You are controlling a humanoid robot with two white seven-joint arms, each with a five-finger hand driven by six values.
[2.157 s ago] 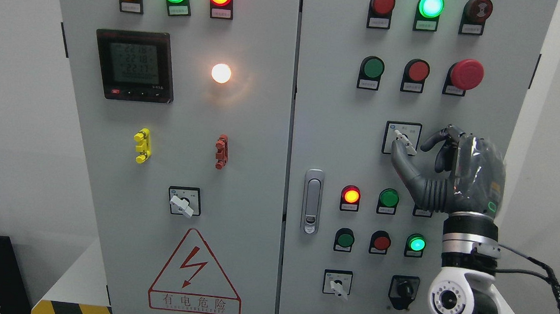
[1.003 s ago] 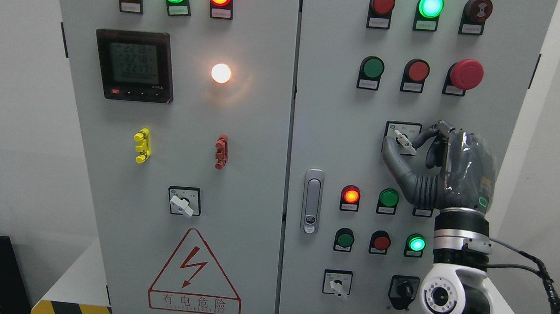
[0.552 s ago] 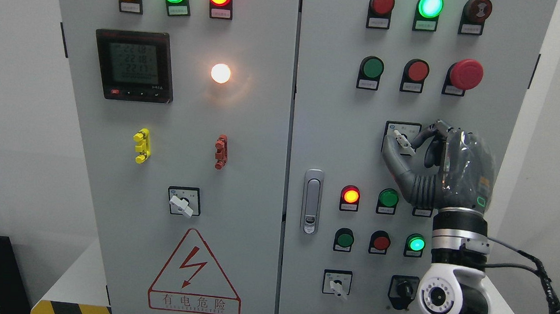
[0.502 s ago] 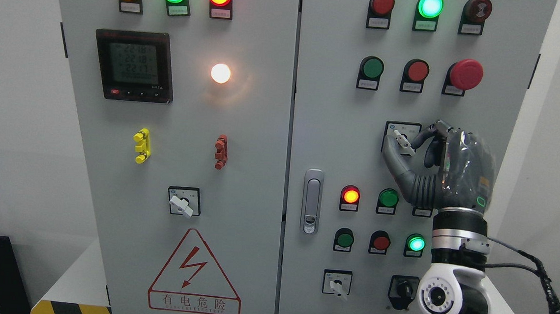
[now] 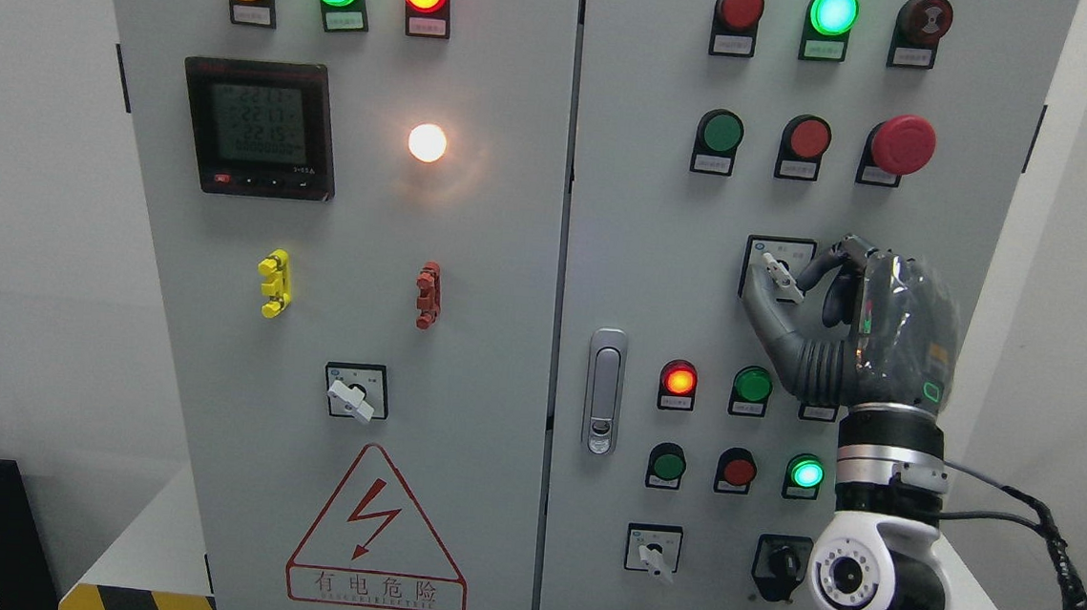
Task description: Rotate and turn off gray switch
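The gray switch (image 5: 776, 268) is a pale lever on a square black-framed plate (image 5: 758, 247) on the right cabinet door, tilted from upper left to lower right. My right hand (image 5: 780, 283) rises from the lower right and pinches it. The thumb (image 5: 763, 313) presses the lever's lower left side. The index finger (image 5: 820, 260) curls in from the right. The other fingers are curled behind, and the lever's lower end is in view. The left arm does not show.
Similar selector switches sit at the left door (image 5: 350, 394) and lower right (image 5: 651, 553), beside a black knob (image 5: 782, 561). A red mushroom button (image 5: 903, 144) is above the hand, lit indicator lamps (image 5: 805, 474) below it, and a door handle (image 5: 603, 391) to the left.
Since 2.2 s ago my right hand shifted slightly left at the lever. Over the last second it has barely moved; the lever's tilt looks unchanged.
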